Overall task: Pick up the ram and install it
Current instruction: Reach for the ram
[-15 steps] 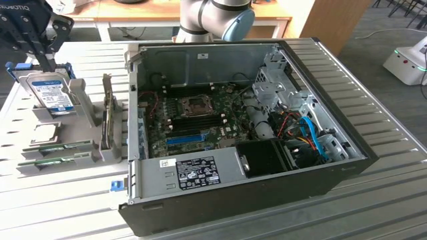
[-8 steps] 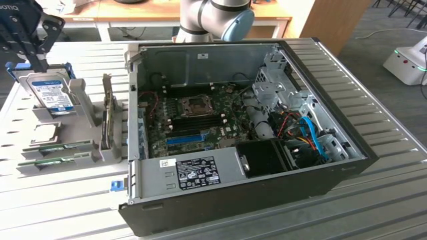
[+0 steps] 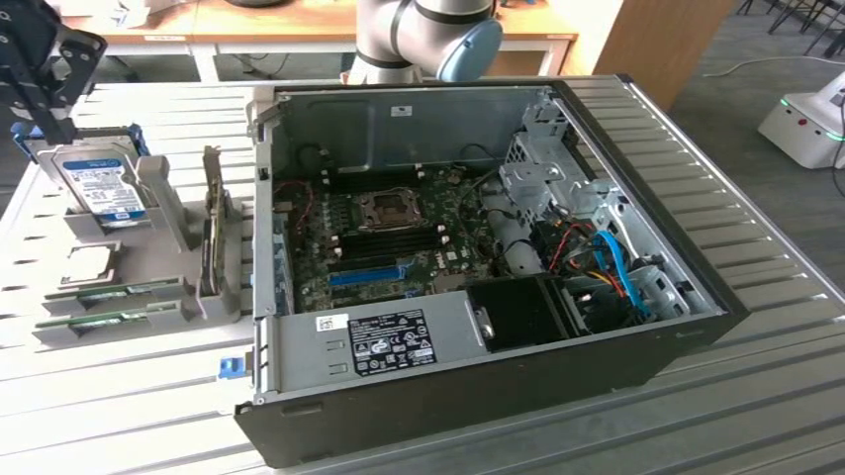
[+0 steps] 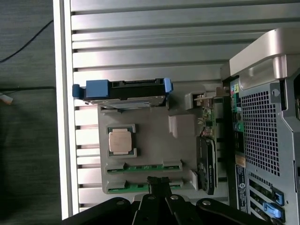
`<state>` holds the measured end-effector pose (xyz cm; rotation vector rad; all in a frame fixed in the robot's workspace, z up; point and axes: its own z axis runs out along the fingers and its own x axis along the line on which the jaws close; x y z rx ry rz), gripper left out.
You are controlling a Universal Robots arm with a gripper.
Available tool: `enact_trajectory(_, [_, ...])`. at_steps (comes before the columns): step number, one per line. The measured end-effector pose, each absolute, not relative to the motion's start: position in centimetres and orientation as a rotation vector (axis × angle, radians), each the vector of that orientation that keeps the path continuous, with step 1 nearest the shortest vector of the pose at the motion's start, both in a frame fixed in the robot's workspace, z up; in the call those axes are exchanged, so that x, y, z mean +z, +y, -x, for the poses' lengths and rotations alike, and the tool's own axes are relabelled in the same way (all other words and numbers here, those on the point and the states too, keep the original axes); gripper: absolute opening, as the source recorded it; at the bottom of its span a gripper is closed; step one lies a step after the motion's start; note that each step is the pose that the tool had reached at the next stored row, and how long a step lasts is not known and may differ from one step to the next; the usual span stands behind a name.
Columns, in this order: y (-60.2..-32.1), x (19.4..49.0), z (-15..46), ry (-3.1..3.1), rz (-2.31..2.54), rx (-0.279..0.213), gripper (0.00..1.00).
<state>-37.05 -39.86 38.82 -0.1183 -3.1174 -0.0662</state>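
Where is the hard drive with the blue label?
The hard drive stands upright in the grey holder at the exterior view's left, beside the open computer case, just behind the square silver chip.

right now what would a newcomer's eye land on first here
The open computer case, motherboard bared, fills the exterior view's middle. To that view's left a grey holder stands a blue-labelled hard drive upright, with two green ram sticks lying in its slots. The shut tool hangs above that holder.
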Motion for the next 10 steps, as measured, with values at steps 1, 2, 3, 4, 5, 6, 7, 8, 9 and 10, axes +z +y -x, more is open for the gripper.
enact_trajectory(1, [-39.9,38.8,37.2,-3.117,0.118,-0.066,0.10])
enact_trajectory(2, [-39.9,38.8,37.4,-3.117,0.118,-0.066,0.10])
enact_trajectory(3, [-39.9,38.8,37.6,-3.117,0.118,-0.066,0.10])
enact_trajectory(4, [-39.9,38.8,37.8,-3.117,0.118,-0.066,0.10])
enact_trajectory(5, [-39.9,38.8,37.9,-3.117,0.118,-0.066,0.10])
enact_trajectory(6, [-39.9,38.8,38.1,-3.117,0.118,-0.066,0.10])
enact_trajectory(7, [-39.9,38.8,38.2,-3.117,0.118,-0.066,0.10])
enact_trajectory(8, [-39.9,38.8,38.3,-3.117,0.118,-0.066,0.10])
enact_trajectory(9, [-39.9,38.8,38.3,-3.117,0.118,-0.066,0.10])
enact_trajectory(10, [-39.9,38.8,38.3,-3.117,0.118,-0.066,0.10])
